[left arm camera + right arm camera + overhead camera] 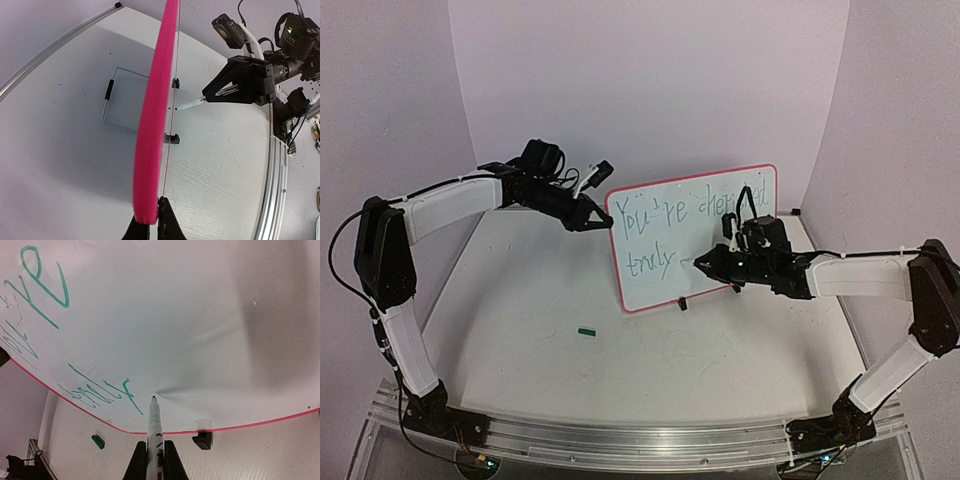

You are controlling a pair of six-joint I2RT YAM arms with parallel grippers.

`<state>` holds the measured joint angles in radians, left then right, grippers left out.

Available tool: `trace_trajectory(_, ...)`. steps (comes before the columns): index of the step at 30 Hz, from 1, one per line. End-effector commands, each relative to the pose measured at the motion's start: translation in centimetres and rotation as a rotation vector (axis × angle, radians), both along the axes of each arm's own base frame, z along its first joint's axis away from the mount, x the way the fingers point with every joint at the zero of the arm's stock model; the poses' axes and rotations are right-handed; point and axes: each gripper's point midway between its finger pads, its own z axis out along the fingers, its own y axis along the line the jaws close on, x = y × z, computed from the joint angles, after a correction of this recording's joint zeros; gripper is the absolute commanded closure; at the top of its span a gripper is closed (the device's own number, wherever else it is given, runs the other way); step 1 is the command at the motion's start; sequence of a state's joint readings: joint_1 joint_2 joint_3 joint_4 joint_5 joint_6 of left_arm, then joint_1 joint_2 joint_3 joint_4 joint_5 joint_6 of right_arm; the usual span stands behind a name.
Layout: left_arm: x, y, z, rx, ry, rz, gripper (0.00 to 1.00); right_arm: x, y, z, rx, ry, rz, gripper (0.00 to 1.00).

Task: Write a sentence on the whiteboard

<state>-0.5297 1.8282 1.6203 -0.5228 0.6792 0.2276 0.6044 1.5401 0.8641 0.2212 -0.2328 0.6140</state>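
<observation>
The white table (520,300) carries the whiteboard (650,285), which stands upright on the far half of the tabletop, right of the middle, with its written face turned toward the near edge. The left gripper (598,220) reaches in from the left side and holds the board at its upper left corner, its fingers (170,229) pinching the red frame from both faces. The right gripper (712,262) is in front of the board's lower middle, its fingers (172,465) clamped on a white marker (154,425) that points at the board. The marker's tip sits just to the right of the lower word and seems to touch the surface, though the right wrist view leaves that unsure. The sentence (655,215) runs in thin green handwriting over two lines, "You're cherished" above and "truly" below at the left; in the top view the right arm's cable crosses the end of the upper line. A small green piece (586,331) lies flat on the table toward the near edge, apart from the board's lower left corner. A black clip foot (202,440) sits under the bottom frame.
</observation>
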Motion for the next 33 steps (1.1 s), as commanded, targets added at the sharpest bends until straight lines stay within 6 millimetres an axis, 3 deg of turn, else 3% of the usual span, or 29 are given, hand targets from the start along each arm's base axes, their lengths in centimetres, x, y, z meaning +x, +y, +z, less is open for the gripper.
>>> trace_trajectory(1,-0.2,1.0,0.8,0.024,-0.048,0.021,1.0,1.6,0.1,1.7,0.017,-0.046,-0.037,1.0)
trace_trajectory(23,-0.2,0.9,0.9,0.021,-0.047,0.017,1.0,2.2,-0.1,1.7,0.002,-0.057,-0.051,1.0)
trace_trajectory(33,-0.2,0.7,1.0,0.004,-0.032,0.022,1.0,-0.3,-0.9,4.7,0.029,-0.111,-0.001,1.0)
